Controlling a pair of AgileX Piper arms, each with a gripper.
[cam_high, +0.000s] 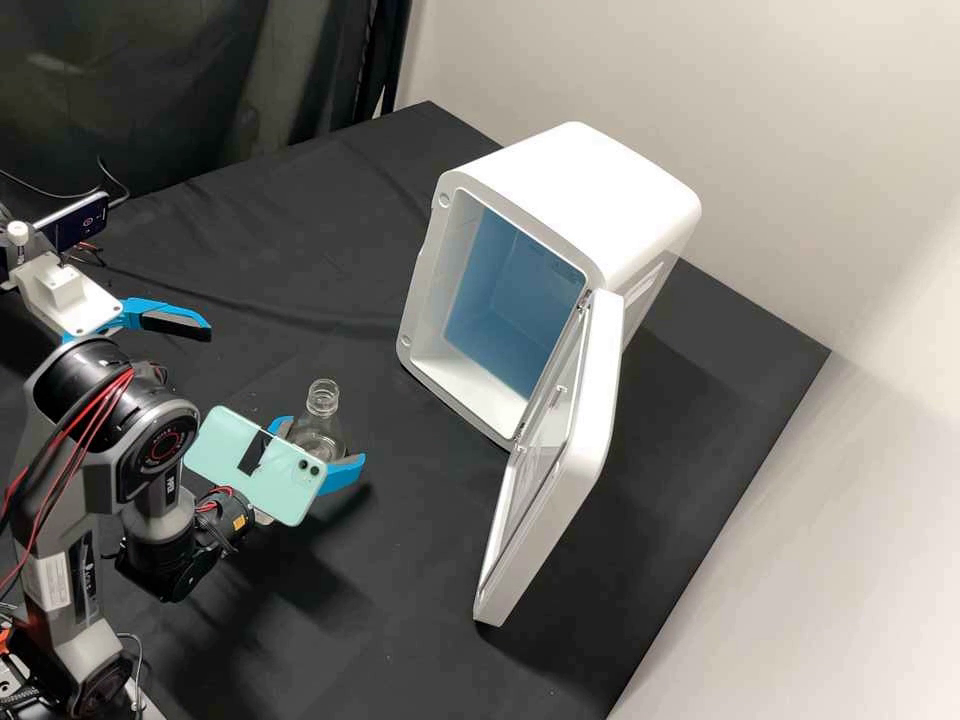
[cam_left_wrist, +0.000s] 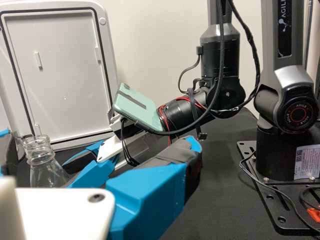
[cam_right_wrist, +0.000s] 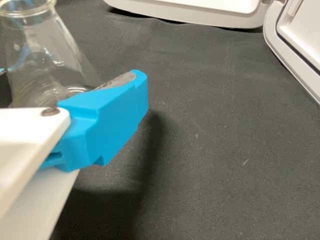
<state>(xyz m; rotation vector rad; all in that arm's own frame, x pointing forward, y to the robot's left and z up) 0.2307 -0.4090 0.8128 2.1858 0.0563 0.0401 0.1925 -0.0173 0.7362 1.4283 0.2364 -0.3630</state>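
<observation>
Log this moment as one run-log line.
right gripper at upright glass bottle on bench | left gripper apart, holding nothing | fridge door open

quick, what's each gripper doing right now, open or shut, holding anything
left gripper: open, holding nothing.
right gripper: shut on the glass bottle, one finger on either side of it.

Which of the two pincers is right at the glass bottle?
The right pincer, on the arm carrying the mint-green phone; the left pincer sits apart from the glass bottle, farther back.
</observation>
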